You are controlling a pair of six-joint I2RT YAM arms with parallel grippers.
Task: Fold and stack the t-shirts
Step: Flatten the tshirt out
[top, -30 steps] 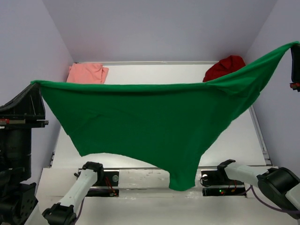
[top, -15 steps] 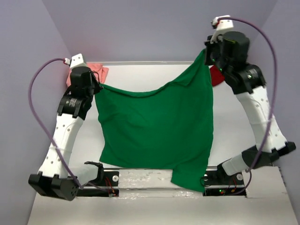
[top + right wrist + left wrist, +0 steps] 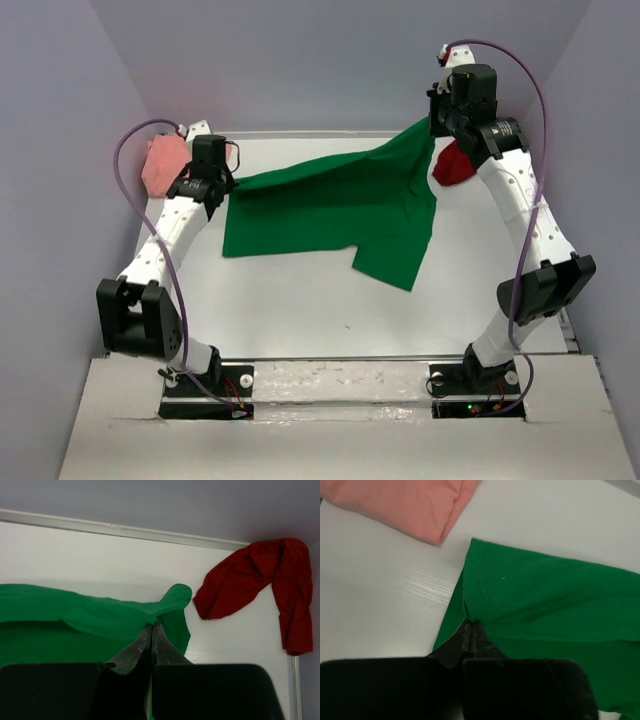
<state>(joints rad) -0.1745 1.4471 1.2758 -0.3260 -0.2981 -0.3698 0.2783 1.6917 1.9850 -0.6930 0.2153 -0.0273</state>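
The green t-shirt [image 3: 330,210] lies mostly spread on the white table [image 3: 300,310], its far corners lifted. My left gripper [image 3: 228,183] is shut on its far left corner [image 3: 470,611], well above the table. My right gripper [image 3: 430,128] is shut on the far right corner [image 3: 155,615], held a little higher. The salmon-pink t-shirt [image 3: 160,165] lies folded at the far left [image 3: 410,502], just beyond my left gripper. The dark red t-shirt [image 3: 455,165] lies crumpled at the far right [image 3: 260,580], partly hidden behind my right arm in the top view.
Purple-grey walls enclose the table on the left, right and far side. A raised rail [image 3: 115,530] runs along the far edge. Both arm bases [image 3: 205,385] stand at the near edge.
Both arms have swung away from the camera to the far side and lowered the green t-shirt from hanging in the air onto the table.
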